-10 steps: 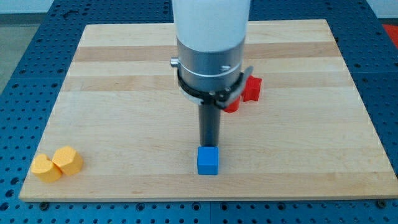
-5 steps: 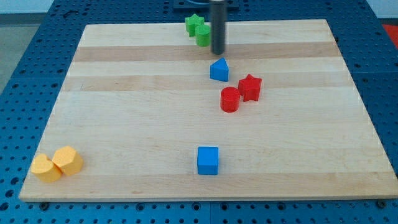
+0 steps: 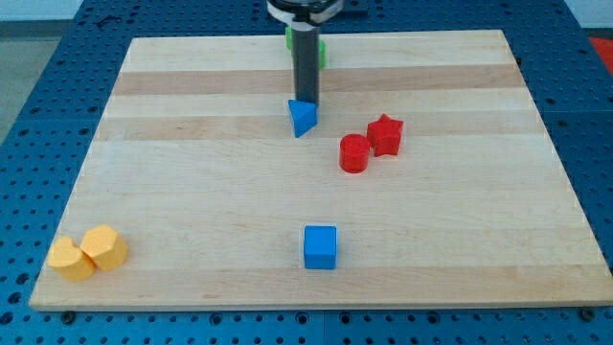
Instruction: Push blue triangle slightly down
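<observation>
Blue perforated metal surrounds a pale wooden desk [image 3: 192,192] with lengthwise grain bands, filling most of the view. At the view's top centre, my dark rod comes down from a metal collar, and my tip [image 3: 305,101] sits right at the upper edge of the blue triangle [image 3: 303,117], touching it or very nearly so. No gripper is fitted, so nothing is held; the rod only meets the block from above.

That blue triangle lies in the upper middle of the desk, a little to the view's left of the two red blocks. Behind the rod, near the desk's top edge, two green blocks peek out, one on each side; their shapes are mostly hidden.

To the view's right of the triangle, the red cylinder [image 3: 353,153] and the red star [image 3: 385,135] sit touching, the star slightly higher and further right. Well below, near the bottom centre, stands the blue cube [image 3: 320,246], apart from everything else. In the bottom left corner, two yellow blocks [image 3: 88,253] rest against each other; their shapes are hard to make out.
</observation>
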You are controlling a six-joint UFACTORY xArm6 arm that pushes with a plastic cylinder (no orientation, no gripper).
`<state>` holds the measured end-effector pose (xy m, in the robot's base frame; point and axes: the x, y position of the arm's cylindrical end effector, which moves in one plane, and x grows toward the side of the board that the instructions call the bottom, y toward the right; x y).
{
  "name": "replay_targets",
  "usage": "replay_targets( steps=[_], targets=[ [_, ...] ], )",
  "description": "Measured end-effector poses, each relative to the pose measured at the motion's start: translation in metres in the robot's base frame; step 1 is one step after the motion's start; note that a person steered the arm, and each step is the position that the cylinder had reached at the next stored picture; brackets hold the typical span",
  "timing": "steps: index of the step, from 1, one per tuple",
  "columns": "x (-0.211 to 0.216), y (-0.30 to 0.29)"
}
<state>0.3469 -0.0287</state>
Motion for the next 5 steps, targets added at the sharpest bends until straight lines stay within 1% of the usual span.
replay_targets(
  steps=[1, 3, 5],
  targets=[
    [0.010, -0.009],
    [0.046, -0.008],
    [0.112, 0.014]
  ],
)
